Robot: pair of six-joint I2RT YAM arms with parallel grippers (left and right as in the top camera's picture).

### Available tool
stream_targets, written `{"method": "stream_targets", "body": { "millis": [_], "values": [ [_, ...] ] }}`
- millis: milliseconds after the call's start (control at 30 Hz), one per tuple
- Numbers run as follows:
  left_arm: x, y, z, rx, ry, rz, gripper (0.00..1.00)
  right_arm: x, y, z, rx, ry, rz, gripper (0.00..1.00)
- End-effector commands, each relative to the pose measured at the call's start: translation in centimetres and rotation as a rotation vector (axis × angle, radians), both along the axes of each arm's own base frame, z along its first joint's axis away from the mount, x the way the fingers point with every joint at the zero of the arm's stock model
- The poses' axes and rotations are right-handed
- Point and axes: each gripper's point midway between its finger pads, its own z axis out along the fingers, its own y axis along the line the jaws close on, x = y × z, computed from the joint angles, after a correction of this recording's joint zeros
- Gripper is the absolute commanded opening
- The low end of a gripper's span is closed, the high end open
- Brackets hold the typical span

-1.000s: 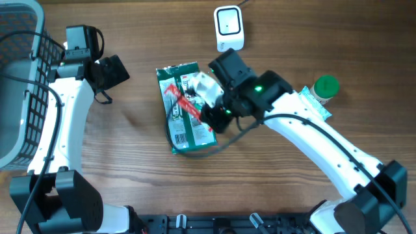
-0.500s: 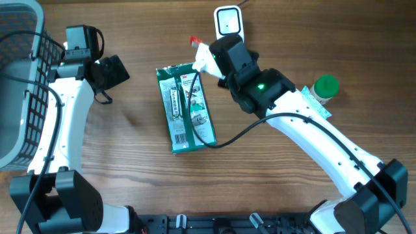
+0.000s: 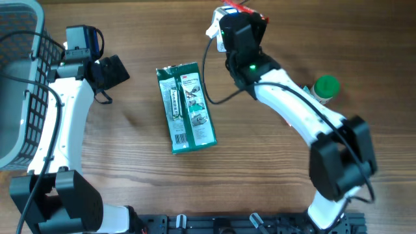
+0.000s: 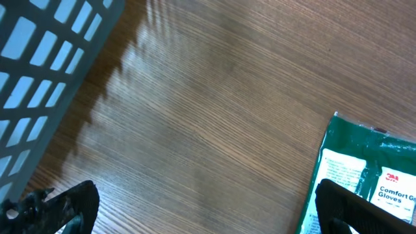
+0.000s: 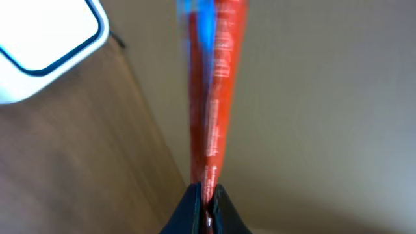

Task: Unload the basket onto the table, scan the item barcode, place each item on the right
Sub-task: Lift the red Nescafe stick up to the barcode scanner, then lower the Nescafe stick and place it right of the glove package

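The right fingers point(image 5: 184, 218) clamp a red packet point(image 5: 211, 97) just beside the scanner point(image 5: 45, 45), so scanning looks underway; the left fingers point(image 4: 354, 208) hang spread, empty.

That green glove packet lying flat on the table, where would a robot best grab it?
Probably from above, jaws spanning the green packet across its narrow width near the middle: it lies flat, long and slim, with table showing beside both long edges.
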Motion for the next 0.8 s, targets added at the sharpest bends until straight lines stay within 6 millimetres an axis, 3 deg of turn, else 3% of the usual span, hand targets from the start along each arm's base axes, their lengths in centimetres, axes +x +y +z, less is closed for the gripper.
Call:
{"method": "stream_targets", "body": {
  "millis": [0, 267, 433, 633, 767],
  "values": [
    [0.2, 0.4, 0.7, 0.016, -0.015, -0.004, 1.0, 1.6, -1.0, -2.2, -0.009, -0.038, -0.075, 0.04],
    [0.2, 0.4, 0.7, 0.016, -0.015, -0.004, 1.0, 3.0, -0.7, -9.7, -0.045, 0.017, -0.097, 0.04],
    [0.2, 0.4, 0.7, 0.016, -0.015, -0.004, 1.0, 3.4, -0.7, -12.8, -0.051, 0.02, -0.113, 0.04],
    [0.2, 0.4, 0.7, 0.016, -0.015, -0.004, 1.0, 2.9, -0.5, -15.5, -0.087, 0.102, -0.085, 0.04],
    [0.2, 0.4, 0.7, 0.016, -0.015, -0.004, 1.0, 2.7, -0.7, -15.8, -0.141, 0.136, -0.075, 0.04]
  ]
}}
